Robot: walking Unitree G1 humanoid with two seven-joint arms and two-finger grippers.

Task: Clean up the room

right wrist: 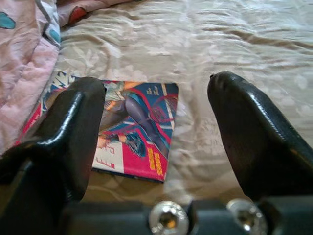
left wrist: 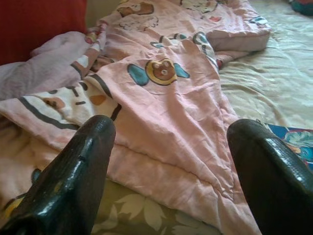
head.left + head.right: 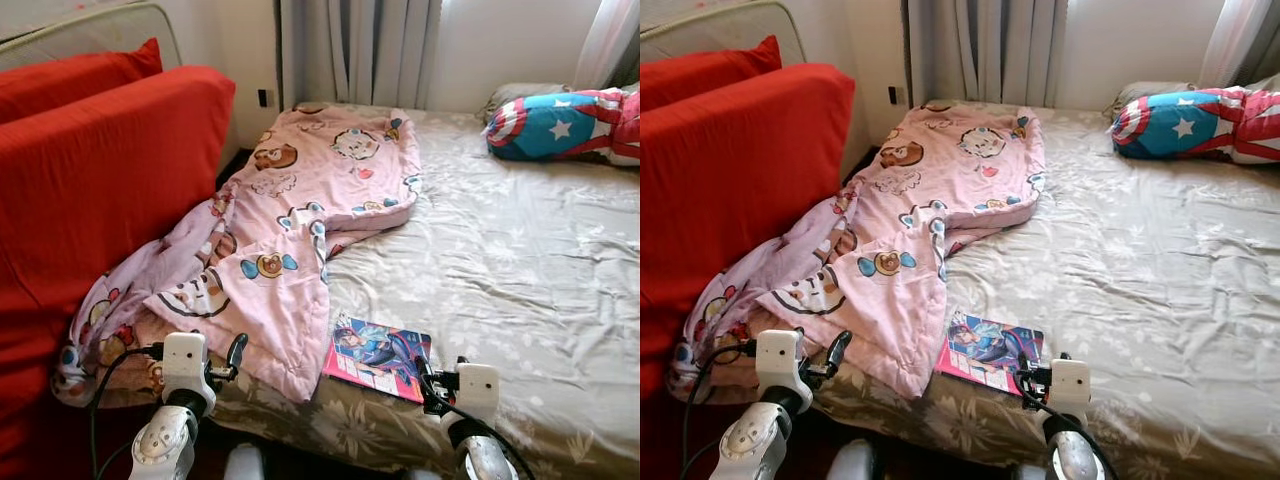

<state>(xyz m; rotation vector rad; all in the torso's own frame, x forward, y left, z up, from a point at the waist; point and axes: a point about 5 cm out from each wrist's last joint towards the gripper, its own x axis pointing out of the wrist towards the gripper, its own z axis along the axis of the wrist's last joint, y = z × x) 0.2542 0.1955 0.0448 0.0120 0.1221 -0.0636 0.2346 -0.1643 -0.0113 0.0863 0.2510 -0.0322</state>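
Observation:
A pink cartoon-print blanket (image 3: pixel 290 220) lies crumpled across the left side of the bed (image 3: pixel 520 270), trailing against the red sofa. A colourful comic book (image 3: pixel 377 357) rests flat near the bed's front edge, its left edge touching the blanket. My left gripper (image 3: pixel 232 358) is open at the front edge, just before the blanket's lower hem (image 2: pixel 166 147). My right gripper (image 3: pixel 428 385) is open too, hovering just short of the comic book (image 1: pixel 137 132), with nothing between its fingers.
A red sofa (image 3: pixel 90 180) with a red cushion stands close along the bed's left side. A star-and-stripes pillow (image 3: pixel 565 125) lies at the bed's far right. Curtains (image 3: pixel 360 50) hang behind the bed. The beige floral sheet is bare on the right half.

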